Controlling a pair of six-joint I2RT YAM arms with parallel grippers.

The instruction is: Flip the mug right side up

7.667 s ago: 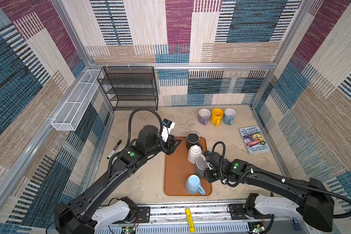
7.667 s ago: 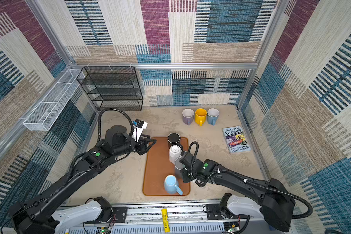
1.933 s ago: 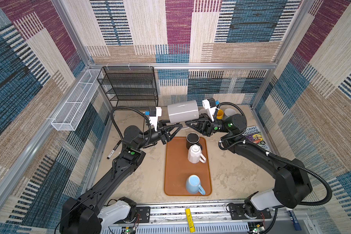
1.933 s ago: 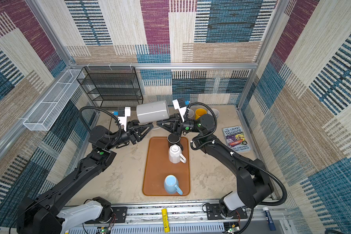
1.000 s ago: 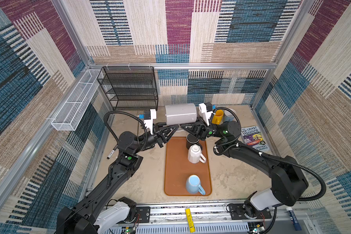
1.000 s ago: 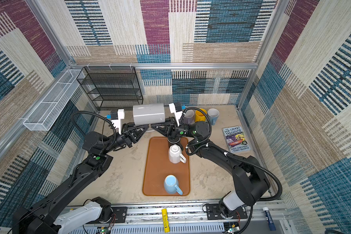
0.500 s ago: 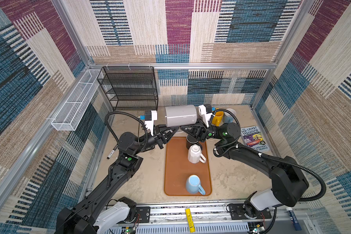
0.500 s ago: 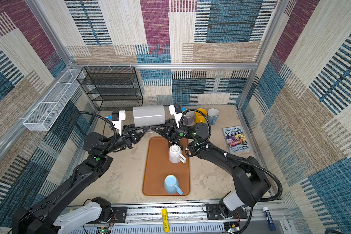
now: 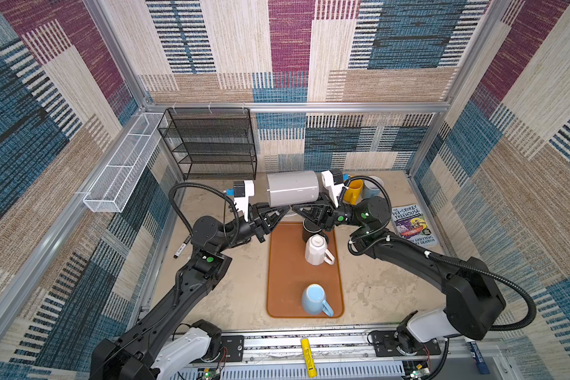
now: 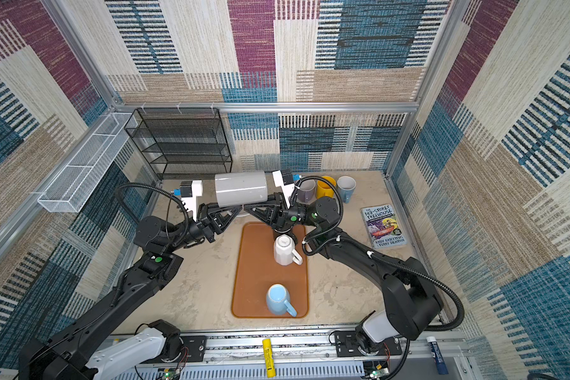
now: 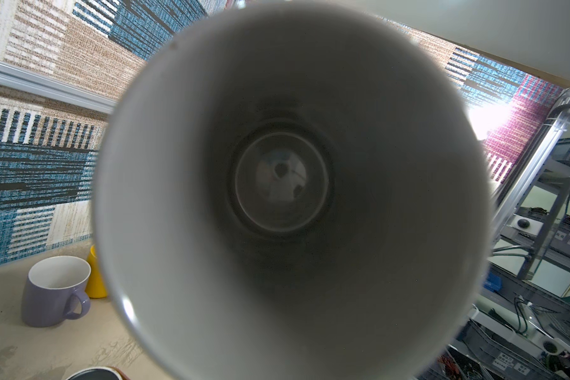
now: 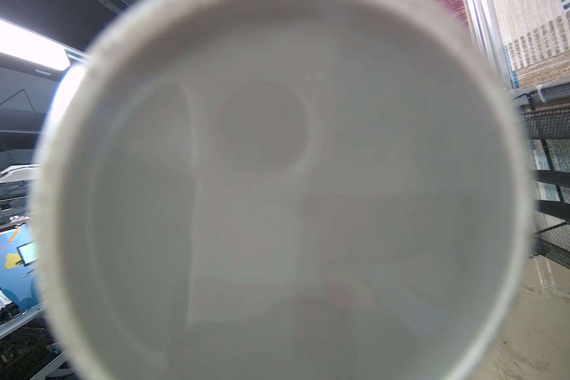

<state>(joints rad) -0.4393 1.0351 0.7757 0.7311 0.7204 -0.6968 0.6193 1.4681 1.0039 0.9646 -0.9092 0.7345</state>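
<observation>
While it hangs on its side above the back end of the tray [image 9: 287,279], the mug [image 9: 292,192] is neither upside down nor upright. Its mouth faces the left arm and its base faces the right, as both wrist views confirm. The left gripper [image 9: 285,209] and right gripper [image 9: 298,208] meet almost tip to tip just under it, both with jaws pressed together. The body hides what they pinch. It is most likely the handle, since nothing else holds the mug up.

It looks like glazed ceramic: stiff, slick, fairly heavy for thin fingers, and likely to chip if dropped. Gripped by the handle alone, with its bulk above the jaws, it may roll over in the grip. The safest hold is probably a firm pinch close to where the handle joins the wall.

Below, the tray is flat, with bare room between the white mug [image 9: 316,250] and the blue mug [image 9: 314,297]. A black mug [image 9: 308,230] stands right under the grippers. The table [image 9: 375,289] is mostly bare on both sides of the tray. More mugs crowd the back wall near the right arm, a rack [image 9: 211,144] stands behind, and patterned walls close in on three sides.
</observation>
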